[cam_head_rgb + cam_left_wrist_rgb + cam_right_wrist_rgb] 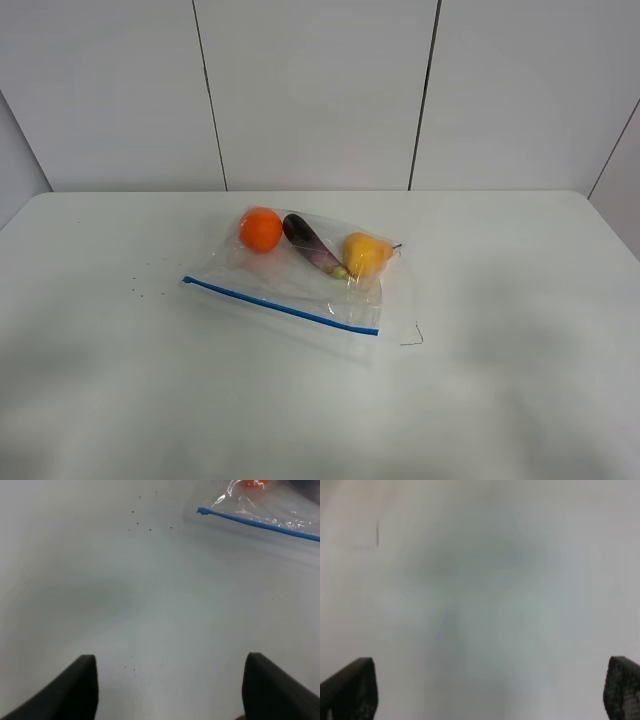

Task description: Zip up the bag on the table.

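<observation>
Neither arm appears in the high view. The left claw (170, 690) shows only two dark finger ends, cut off by the frame edge, spread wide over bare worktop (125, 590) and gripping nothing. The right claw (490, 690) is likewise splayed and empty; its view is blurred. The bag (300, 270) lies flat mid-worktop, blue zip strip (280, 305) on its near edge, holding orange, purple and yellow produce. No readable lettering.

You see little of the robot: the left gripper (170, 690) shows only two smooth, matte black fingertips (75, 690) with slanted wedge outlines. The right gripper (490, 695) shows two dark fingertips (352, 687) with a finely textured, mesh-like surface.
</observation>
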Controlling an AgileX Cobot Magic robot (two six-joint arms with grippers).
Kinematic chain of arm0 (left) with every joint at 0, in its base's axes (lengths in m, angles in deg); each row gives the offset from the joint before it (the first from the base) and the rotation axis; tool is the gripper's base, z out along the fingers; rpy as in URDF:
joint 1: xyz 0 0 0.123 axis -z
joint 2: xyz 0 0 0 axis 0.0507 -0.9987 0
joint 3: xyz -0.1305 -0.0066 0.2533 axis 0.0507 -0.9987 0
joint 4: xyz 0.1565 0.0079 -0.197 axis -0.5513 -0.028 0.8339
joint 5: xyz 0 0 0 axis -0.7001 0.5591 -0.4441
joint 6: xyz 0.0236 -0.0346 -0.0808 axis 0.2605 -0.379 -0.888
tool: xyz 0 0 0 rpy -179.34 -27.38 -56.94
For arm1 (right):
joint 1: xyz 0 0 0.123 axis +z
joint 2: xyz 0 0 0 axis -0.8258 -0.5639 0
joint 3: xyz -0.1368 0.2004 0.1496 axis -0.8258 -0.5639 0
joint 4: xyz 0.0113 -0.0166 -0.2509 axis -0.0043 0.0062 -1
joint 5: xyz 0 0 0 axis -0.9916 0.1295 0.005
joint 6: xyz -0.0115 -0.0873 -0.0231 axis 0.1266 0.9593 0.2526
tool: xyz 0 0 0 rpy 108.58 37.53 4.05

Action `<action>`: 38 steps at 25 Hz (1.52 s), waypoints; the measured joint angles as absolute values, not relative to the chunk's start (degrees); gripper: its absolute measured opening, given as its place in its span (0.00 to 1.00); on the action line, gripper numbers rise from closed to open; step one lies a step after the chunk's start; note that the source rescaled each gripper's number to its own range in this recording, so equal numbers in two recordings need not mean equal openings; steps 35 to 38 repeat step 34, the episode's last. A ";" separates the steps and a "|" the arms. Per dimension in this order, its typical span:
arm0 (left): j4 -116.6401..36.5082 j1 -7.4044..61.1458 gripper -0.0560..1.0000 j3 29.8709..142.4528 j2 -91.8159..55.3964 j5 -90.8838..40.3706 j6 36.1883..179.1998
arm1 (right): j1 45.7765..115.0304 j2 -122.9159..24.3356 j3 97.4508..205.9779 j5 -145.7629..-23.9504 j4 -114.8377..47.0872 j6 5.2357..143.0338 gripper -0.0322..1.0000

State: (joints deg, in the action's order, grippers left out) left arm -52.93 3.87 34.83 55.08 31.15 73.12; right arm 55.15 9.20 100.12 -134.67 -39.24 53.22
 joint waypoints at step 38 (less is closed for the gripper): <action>-52.93 3.87 0.95 34.83 55.08 31.15 73.12 | 55.15 24.08 99.87 -134.73 -41.16 50.52 1.00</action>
